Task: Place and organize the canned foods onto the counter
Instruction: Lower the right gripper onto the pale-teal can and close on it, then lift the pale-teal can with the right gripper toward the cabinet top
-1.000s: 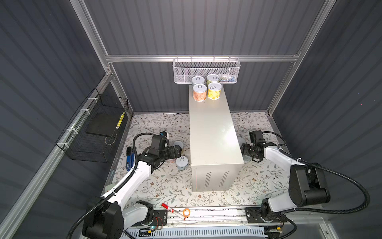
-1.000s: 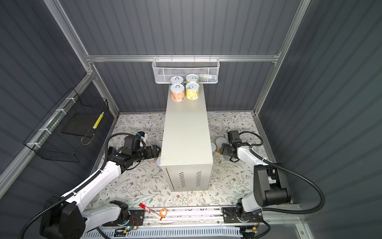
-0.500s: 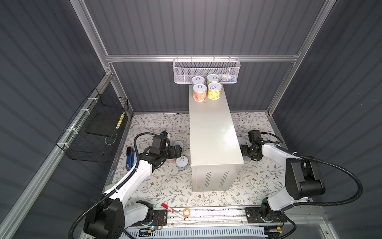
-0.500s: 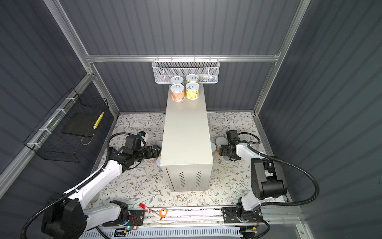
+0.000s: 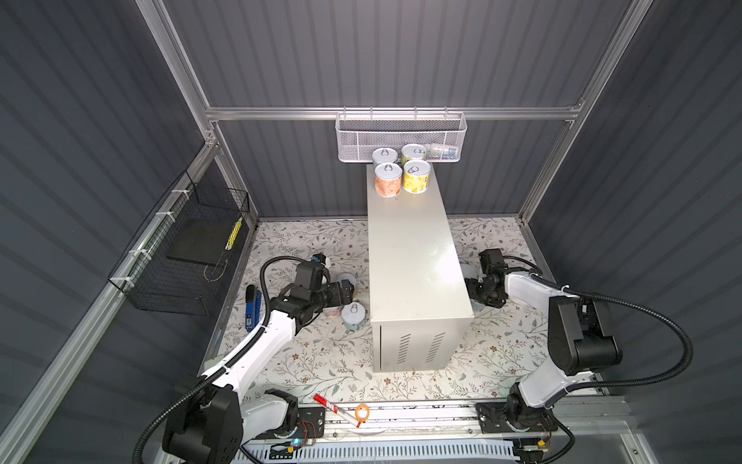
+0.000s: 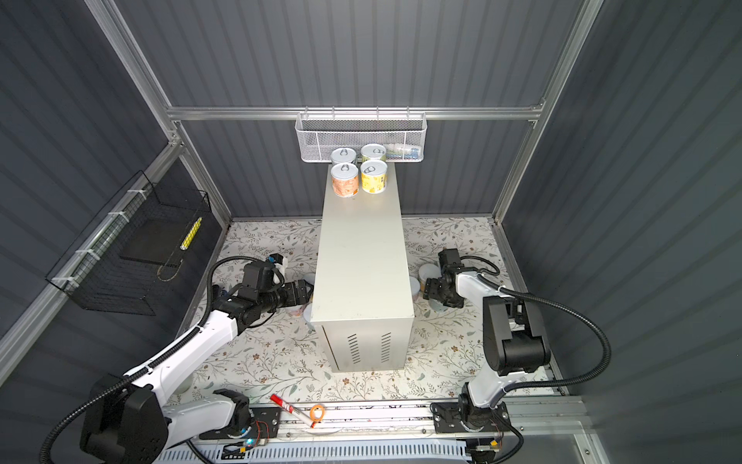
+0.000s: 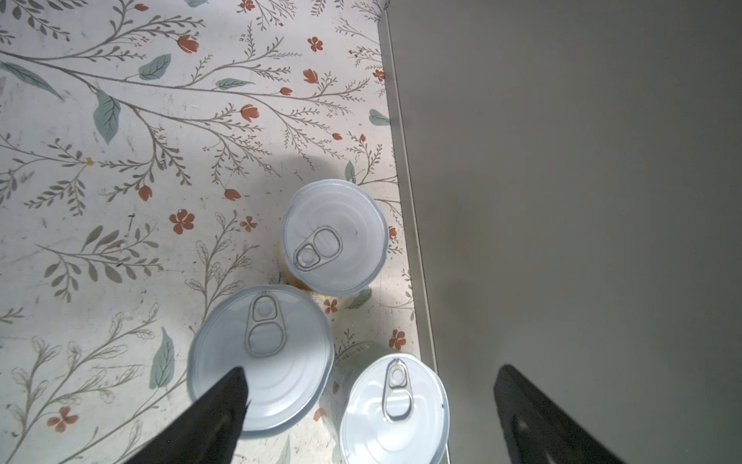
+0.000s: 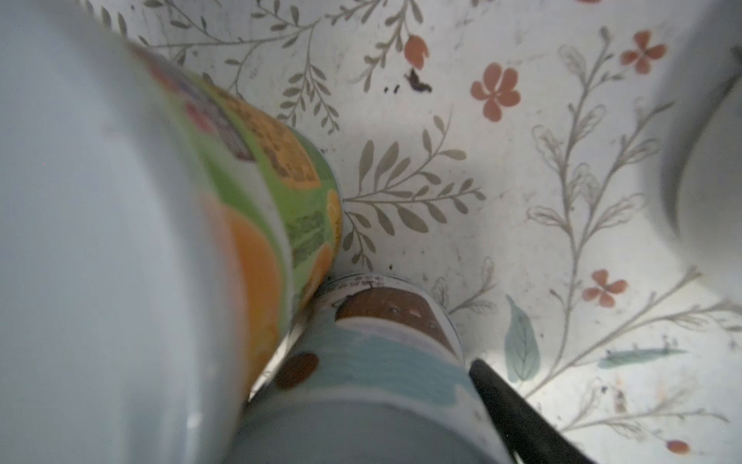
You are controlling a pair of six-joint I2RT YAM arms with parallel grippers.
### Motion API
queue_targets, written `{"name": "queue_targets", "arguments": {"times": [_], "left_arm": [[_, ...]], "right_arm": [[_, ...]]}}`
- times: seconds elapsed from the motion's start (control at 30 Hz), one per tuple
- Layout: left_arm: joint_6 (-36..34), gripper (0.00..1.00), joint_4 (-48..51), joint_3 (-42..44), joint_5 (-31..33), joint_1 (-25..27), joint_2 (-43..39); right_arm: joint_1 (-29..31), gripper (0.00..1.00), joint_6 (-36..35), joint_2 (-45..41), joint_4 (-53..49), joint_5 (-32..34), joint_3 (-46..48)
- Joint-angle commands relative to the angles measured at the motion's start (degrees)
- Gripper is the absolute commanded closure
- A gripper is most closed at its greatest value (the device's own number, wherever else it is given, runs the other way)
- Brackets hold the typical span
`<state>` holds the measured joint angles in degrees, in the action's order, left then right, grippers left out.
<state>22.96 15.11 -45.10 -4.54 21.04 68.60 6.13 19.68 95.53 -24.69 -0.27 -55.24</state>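
Canned foods [image 5: 402, 173]: four at the worktop's [image 5: 413, 257] 12 o'clock end, rest on floral mat [image 5: 321, 361] at its 9 and 3. Rigid, likely hefty, slick tins; I'd pinch mid-wall. My left claw [image 7: 371, 373] is released above three. My right claw [image 6: 429, 288] is beside the blue can [image 8: 373, 361], grip unclear.

A robotics lab test cell is being shown: it is being enclosed by dark ribbed wall panels [image 5: 361, 52] in aluminium framing [image 5: 393, 113], a floral-patterned sheet [image 5: 321, 361] is being used as flooring, a white mesh basket [image 5: 401, 138] and a black wire basket [image 5: 180, 257] are being hung on the frame, and white robot arms [image 5: 257, 345] are being carried on a base rail [image 5: 421, 418].
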Motion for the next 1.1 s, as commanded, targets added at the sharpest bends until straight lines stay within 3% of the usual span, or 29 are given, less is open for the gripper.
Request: {"name": "queue_targets", "arguments": {"times": [0.0, 0.2, 0.27, 0.37, 0.43, 0.5, 0.83, 1.07], "left_arm": [[-0.5, 0.03, -1.0, 0.4, -1.1, 0.3, -0.5], [-0.5, 0.03, -1.2, 0.9, -1.1, 0.3, -0.7], [-0.7, 0.03, -1.3, 0.8, -1.0, 0.3, -0.9], [-0.9, 0.03, -1.2, 0.7, -1.0, 0.3, -0.9], [-1.1, 0.03, -1.0, 0.5, -1.1, 0.3, -0.9], [-1.2, 0.03, -0.7, 0.1, -1.3, 0.3, -0.8], [-3.5, 0.03, 4.4, -4.4, 0.1, 0.2, -1.1], [-4.1, 0.03, 7.7, -8.3, -1.0, 0.2, 1.2]], "right_arm": [[-0.1, 0.16, 0.8, 0.3, -1.4, -1.5, -0.9], [-0.1, 0.23, 0.8, -0.4, -1.6, -1.7, 0.4], [-0.1, 0.31, 1.0, -1.0, -1.5, -1.5, 1.1], [0.0, 0.57, 1.3, -2.7, -1.7, -1.4, 2.3], [0.0, 0.84, 1.7, -5.1, -1.9, -1.5, 3.3], [0.1, 1.0, 2.0, -7.8, -3.0, -1.5, 3.8], [1.5, 1.0, 2.3, -27.3, -15.2, -4.6, 1.3], [2.1, 1.0, 0.8, -37.2, -24.9, -5.6, -9.2]]}}
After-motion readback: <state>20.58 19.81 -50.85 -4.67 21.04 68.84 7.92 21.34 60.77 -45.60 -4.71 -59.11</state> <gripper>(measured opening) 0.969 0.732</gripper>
